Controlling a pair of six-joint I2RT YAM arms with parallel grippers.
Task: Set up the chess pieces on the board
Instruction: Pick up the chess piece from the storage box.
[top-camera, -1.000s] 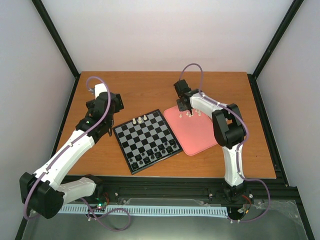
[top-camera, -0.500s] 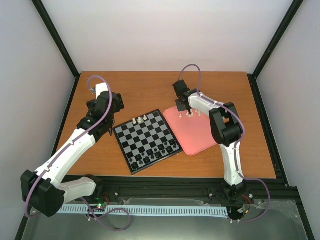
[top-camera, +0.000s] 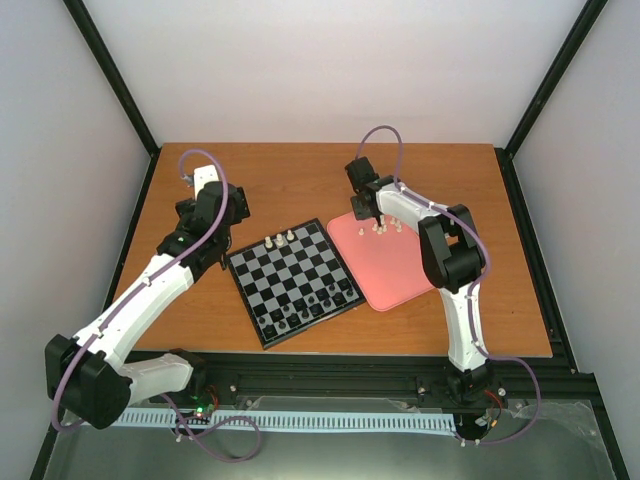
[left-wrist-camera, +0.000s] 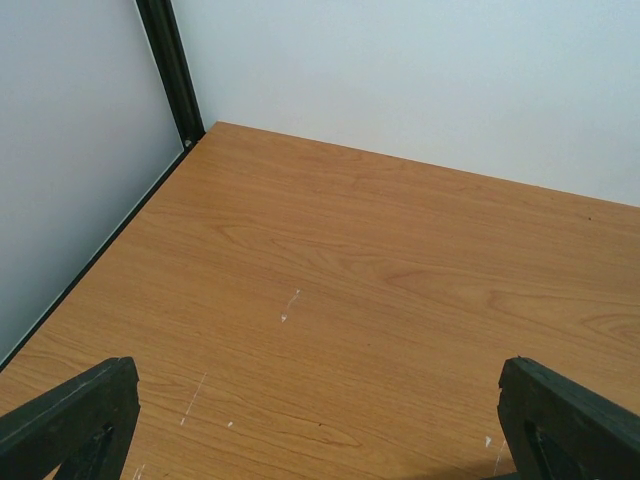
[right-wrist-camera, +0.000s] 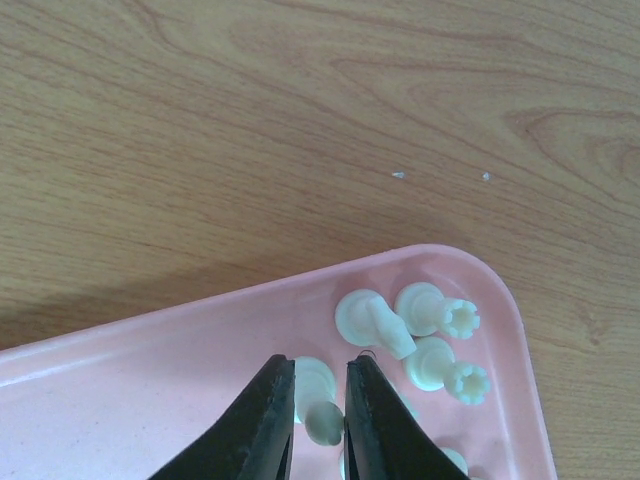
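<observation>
My right gripper (right-wrist-camera: 320, 385) hangs over the far corner of the pink tray (right-wrist-camera: 150, 370), its fingers closing around a small white chess piece (right-wrist-camera: 322, 400) standing there. Three more white pieces (right-wrist-camera: 437, 310) stand upright beside it in the corner. The board (top-camera: 246, 297) lies slanted at the table's middle, with three white pieces (top-camera: 280, 240) on its far edge and several dark pieces (top-camera: 315, 305) along its near edge. My left gripper (left-wrist-camera: 320, 420) is open over bare wood left of the board, holding nothing.
The pink tray (top-camera: 395, 270) lies close to the board's right side. The enclosure's black post and side wall (left-wrist-camera: 170, 70) rise close to my left gripper. Bare wooden table (top-camera: 290, 180) stretches behind the board and tray.
The right gripper's jaws have narrowed onto the white piece in the tray. The left arm has barely moved.
</observation>
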